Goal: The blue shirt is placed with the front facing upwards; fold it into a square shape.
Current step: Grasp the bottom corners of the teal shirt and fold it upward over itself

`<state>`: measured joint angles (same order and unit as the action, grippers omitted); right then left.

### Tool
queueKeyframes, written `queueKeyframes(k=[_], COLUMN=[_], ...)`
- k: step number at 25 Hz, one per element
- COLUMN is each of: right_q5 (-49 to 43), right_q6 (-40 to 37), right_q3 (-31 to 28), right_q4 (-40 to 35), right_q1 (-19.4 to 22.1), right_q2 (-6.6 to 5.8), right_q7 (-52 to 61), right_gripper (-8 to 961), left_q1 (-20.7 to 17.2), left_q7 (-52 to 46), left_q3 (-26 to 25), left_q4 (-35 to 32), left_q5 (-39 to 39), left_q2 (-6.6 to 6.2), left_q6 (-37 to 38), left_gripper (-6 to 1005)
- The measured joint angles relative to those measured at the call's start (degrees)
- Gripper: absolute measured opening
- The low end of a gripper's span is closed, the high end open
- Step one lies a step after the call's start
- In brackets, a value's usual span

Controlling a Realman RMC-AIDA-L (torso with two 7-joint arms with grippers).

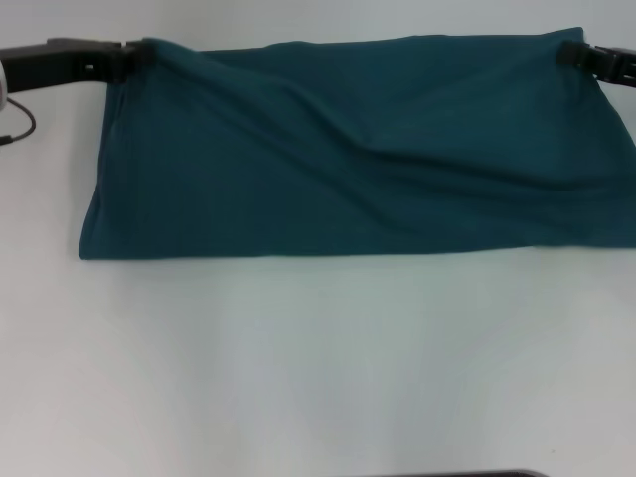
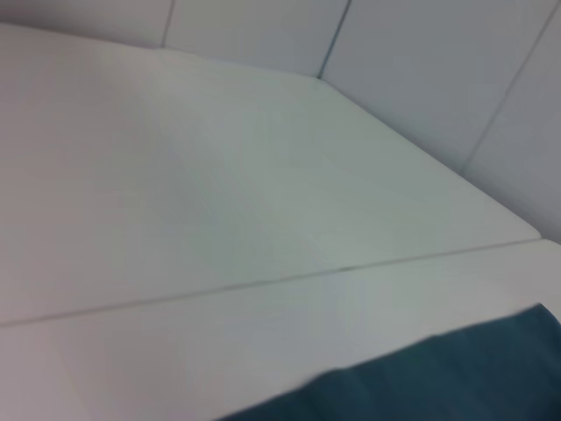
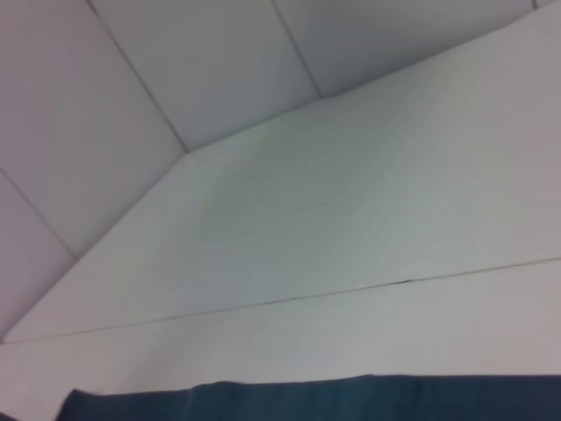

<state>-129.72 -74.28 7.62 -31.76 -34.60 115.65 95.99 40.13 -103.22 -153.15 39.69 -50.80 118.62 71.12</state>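
A large dark teal-blue cotton shirt (image 1: 348, 159) lies folded into a wide band across a plain white table (image 1: 318, 368), its near edge a straight crease and its surface rumpled with diagonal wrinkles. No lettering, collar or sleeves show. The black left gripper (image 1: 127, 58) meets the cloth at its far left corner, and the black right gripper (image 1: 579, 55) meets it at the far right corner. Each appears clenched on its corner, with the far edge stretched between the two. In both wrist views only a strip of teal fabric shows against the table and the pale panelled wall (image 3: 175, 79) behind.

The likely risks: if one corner slips from its jaws, the far edge would sag and the fold would land crooked. If the two arms travel unevenly, the wrinkles between them could set into the next fold, spoiling the square.

No container is visible anywhere in these views.
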Motion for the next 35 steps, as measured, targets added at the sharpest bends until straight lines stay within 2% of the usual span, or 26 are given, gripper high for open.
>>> queueKeyframes(k=[5, 9, 18, 25, 30, 35], right_q5=[0.0, 0.1, 1.0, 1.6, 1.6, 1.7], right_q6=[5.2, 8.5, 11.8, 15.2, 17.2, 18.8], right_q3=[0.8, 1.4, 2.0, 2.2, 3.5, 4.6], right_q4=[1.9, 2.0, 2.2, 2.3, 2.9, 3.0], right_q1=[-1.6, -2.6, -4.0, -4.1, -4.6, -5.2], right_q2=[-0.56, -0.63, -1.32, -1.40, -1.40, -1.31], right_q7=[0.4, 0.8, 3.1, 4.0, 4.3, 4.4], right_gripper=[36, 36, 36, 36, 36, 35], left_q1=[1.2, 2.2, 4.0, 4.4, 5.4, 5.7], left_q7=[-0.8, -1.7, -3.5, -4.0, -4.0, -3.8], left_q3=[0.3, 2.5, 5.5, 5.9, 8.0, 10.1], left_q4=[-0.1, -0.3, -0.8, -1.0, -3.3, -3.7], left_q5=[0.0, 0.0, -0.1, -0.1, -0.1, -0.1], left_q2=[0.45, 0.83, 0.99, 0.91, 0.74, 1.30], left_q6=[-3.2, -6.9, -13.4, -17.8, -21.1, -24.0], left_gripper=[9, 8, 9, 8, 9, 9])
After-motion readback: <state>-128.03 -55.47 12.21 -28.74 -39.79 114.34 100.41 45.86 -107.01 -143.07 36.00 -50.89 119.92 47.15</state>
